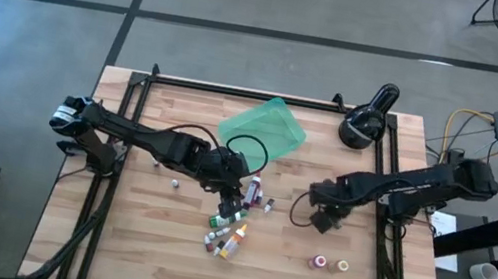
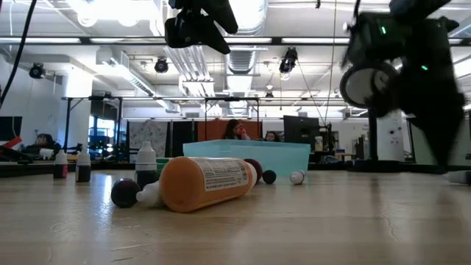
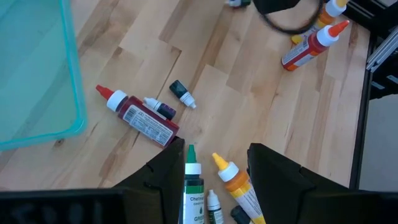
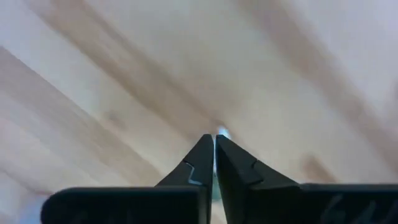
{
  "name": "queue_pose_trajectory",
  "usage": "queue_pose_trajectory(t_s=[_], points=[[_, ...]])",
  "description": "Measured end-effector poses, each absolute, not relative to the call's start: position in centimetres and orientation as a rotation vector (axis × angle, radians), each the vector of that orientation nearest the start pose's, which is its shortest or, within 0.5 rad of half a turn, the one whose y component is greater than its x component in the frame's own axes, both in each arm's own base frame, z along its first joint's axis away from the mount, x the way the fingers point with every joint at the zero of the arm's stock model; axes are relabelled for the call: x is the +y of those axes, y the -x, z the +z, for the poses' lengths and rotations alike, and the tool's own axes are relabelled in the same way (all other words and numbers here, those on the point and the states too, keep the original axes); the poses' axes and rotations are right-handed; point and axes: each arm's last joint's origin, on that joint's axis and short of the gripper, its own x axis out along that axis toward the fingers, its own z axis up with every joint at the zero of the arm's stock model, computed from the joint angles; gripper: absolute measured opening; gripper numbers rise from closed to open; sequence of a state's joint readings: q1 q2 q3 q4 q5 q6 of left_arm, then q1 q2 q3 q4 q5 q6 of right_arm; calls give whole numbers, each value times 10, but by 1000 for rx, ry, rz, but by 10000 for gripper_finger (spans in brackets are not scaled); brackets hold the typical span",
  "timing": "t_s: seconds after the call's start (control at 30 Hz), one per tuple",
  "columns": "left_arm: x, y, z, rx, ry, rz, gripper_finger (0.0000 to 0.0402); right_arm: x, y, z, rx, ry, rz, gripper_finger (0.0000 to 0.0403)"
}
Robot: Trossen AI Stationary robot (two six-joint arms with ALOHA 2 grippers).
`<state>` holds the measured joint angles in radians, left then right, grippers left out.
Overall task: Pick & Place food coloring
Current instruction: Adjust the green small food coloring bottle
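Food coloring bottles [image 1: 228, 232] lie loose on the wooden table [image 1: 139, 253], most of them clustered at the left gripper [image 1: 230, 200]. Little print is legible: the green bottle [image 3: 193, 190] carries a label beginning "Chef", the rest unreadable, and the red bottle [image 3: 142, 116] and the orange bottle [image 3: 239, 186] have labels too small to read.

The left gripper hangs over the cluster with its jaws parted and nothing between them; in its wrist view the green bottle's cap lies just inside the gap, the orange bottle beside it, also between the fingers, and a small white-capped bottle [image 3: 213, 204] between those two. Ahead of the jaws lie the red bottle, a tiny dark bottle [image 3: 160, 107] touching it and a tiny teal one [image 3: 182, 92] near; two more orange-tipped bottles [image 3: 311, 46] lie well beyond. The teal tray [image 1: 266, 128] sits just past the cluster.

The right gripper [image 1: 323, 220] is low over a small white-tipped bottle lying on the wood, jaws closed together on nothing. Two small bottles [image 1: 329, 265] stand near it, apart from the jaws. A black round device [image 1: 366, 119] rests at the table's far edge.
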<state>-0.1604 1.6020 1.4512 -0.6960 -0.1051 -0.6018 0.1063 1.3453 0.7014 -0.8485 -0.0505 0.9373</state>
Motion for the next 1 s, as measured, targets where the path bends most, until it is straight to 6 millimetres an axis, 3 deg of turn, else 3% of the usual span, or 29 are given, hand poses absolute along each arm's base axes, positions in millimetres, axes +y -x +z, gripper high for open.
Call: queue_pose_trajectory(t_s=[0.17,0.23,0.47,0.77,1.0], points=[[-52,-339,317,825,455,201,147,25,-217,196,950,-687,-614,8],[-52,-339,317,828,460,194,147,25,-215,200,891,-715,-641,8],[-53,-339,317,831,464,185,147,27,-188,182,1282,-790,-740,38],[-53,-339,317,831,460,183,147,33,-192,175,1346,-800,-722,149],[-53,-339,318,830,468,186,147,35,-198,153,1477,-751,-747,178]])
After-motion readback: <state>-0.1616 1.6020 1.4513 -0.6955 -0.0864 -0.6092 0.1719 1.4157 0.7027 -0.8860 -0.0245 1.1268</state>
